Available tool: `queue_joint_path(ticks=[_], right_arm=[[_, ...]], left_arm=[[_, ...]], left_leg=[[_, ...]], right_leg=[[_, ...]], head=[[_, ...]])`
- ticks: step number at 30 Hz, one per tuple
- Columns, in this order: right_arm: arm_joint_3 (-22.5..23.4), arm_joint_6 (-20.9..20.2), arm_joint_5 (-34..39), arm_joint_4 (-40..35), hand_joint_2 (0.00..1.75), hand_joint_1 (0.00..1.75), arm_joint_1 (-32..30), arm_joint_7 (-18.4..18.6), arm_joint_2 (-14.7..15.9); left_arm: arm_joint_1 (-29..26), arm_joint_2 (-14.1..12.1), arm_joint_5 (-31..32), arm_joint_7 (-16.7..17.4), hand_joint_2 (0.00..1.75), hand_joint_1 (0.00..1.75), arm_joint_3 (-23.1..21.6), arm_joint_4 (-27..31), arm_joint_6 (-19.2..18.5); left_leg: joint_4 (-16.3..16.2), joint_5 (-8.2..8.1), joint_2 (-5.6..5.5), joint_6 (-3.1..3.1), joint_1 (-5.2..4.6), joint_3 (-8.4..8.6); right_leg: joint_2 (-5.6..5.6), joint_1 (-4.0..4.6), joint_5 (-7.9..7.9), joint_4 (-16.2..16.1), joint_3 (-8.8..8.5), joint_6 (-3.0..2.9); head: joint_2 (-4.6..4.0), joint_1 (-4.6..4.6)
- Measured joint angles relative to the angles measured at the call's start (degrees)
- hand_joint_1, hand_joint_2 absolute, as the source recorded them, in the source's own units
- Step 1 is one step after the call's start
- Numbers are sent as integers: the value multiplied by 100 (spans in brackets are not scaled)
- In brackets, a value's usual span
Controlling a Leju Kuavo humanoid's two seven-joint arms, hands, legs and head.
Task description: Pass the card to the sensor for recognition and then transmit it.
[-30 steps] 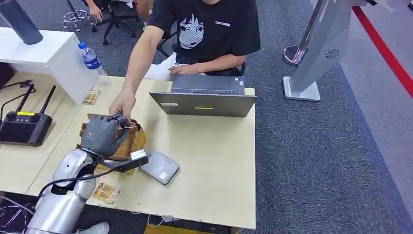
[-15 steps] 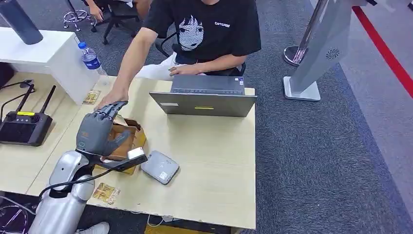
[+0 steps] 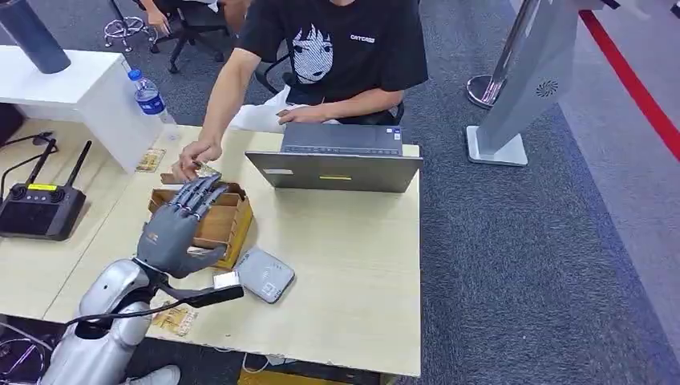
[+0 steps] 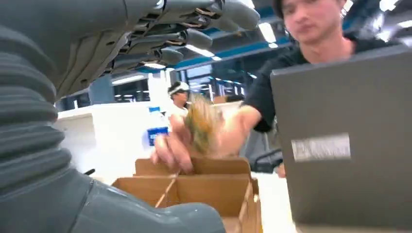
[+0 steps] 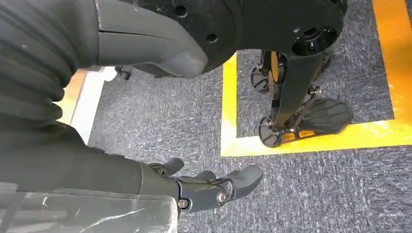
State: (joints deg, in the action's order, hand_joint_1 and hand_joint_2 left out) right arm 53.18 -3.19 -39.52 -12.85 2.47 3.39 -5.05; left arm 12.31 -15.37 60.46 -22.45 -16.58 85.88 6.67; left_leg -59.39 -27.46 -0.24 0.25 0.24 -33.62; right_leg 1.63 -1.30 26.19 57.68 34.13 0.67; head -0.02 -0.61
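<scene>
the grey left hand [image 3: 172, 227] has drawn back left of centre, fingers spread and empty, over the brown cardboard divider box [image 3: 227, 220]. the gold card [image 3: 205, 169] is now with the person's hand [image 3: 195, 156] – the handover looks done. the right hand [image 5: 214, 187] hangs empty, loosely open.

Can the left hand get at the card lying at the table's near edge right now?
Probably yes. The left hand is open and empty above the cardboard box, and nothing covers the card at the near edge; but it lies close under the forearm, so the arm would have to pull back.
</scene>
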Motion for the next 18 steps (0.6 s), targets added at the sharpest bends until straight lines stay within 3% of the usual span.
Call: queue_joint_path(ticks=[7,18], right_arm=[[129,2,-28,-24,175,0,1,-4,0],[212,-6,-120,-24,175,0,8,-24,0]], left_arm=[[-22,-428,-149,164,175,0,-256,0,-70],[-21,-629,4,487,175,0,-269,-87,-4]], left_leg=[[0,0,-1,0,0,-1],[0,0,-2,0,0,-1]], right_leg=[[-1,0,0,0,0,0],[-2,0,0,0,-1,0]], head=[[0,0],[0,0]])
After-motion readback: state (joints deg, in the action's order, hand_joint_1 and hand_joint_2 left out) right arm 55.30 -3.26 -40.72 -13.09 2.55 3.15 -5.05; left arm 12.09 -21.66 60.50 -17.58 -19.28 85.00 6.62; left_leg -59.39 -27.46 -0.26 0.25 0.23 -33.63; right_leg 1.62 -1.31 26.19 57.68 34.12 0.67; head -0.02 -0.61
